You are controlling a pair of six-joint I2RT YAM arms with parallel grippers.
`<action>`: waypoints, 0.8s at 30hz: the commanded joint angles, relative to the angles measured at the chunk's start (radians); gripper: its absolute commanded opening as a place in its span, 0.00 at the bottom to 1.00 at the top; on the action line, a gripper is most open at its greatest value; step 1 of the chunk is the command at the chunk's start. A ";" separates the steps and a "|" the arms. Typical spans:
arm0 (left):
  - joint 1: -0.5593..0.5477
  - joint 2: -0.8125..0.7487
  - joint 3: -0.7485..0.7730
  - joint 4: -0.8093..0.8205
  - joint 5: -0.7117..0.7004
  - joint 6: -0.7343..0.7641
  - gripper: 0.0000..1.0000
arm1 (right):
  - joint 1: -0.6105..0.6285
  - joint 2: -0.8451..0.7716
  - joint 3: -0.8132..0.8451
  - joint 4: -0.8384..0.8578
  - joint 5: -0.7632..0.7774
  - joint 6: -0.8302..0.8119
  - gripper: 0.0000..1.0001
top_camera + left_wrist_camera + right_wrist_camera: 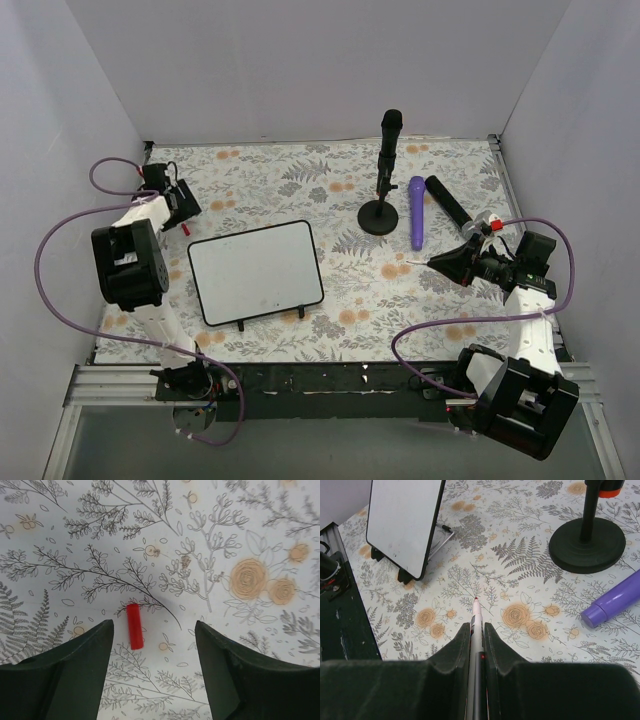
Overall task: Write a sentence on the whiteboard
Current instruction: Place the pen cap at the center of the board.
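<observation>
Left hand point(152, 627): fingers spread wide, low over the floral counter point(360, 300); a red cap point(134, 626) lies below the gap, untouched.
Right hand point(477, 626): pinched narrow on a marker point(476, 612), its red tip pointing toward the board.
Board point(255, 272): left of centre, propped tilted on its feet, face white, well apart from the right hand.
Stand point(380, 215): upright at the far middle, a purple mic point(416, 212) lying just right of it.

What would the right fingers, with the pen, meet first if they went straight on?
Probably nothing close ahead of the pen in the right fingers. That line passes between the whiteboard and the black stand base, touching neither; depth is unclear.
</observation>
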 commanded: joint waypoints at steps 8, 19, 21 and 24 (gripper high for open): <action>0.002 -0.370 0.054 -0.030 0.358 0.001 0.93 | -0.005 0.002 0.033 -0.022 -0.011 -0.039 0.01; -0.261 -0.605 -0.037 -0.128 0.592 0.242 0.98 | -0.005 0.006 0.031 -0.035 -0.008 -0.061 0.01; -0.323 -0.588 0.002 -0.211 0.587 0.344 0.98 | -0.005 0.006 0.031 -0.036 -0.008 -0.062 0.01; -0.349 -0.561 0.016 -0.268 0.650 0.415 0.98 | -0.005 0.005 0.031 -0.038 -0.011 -0.064 0.01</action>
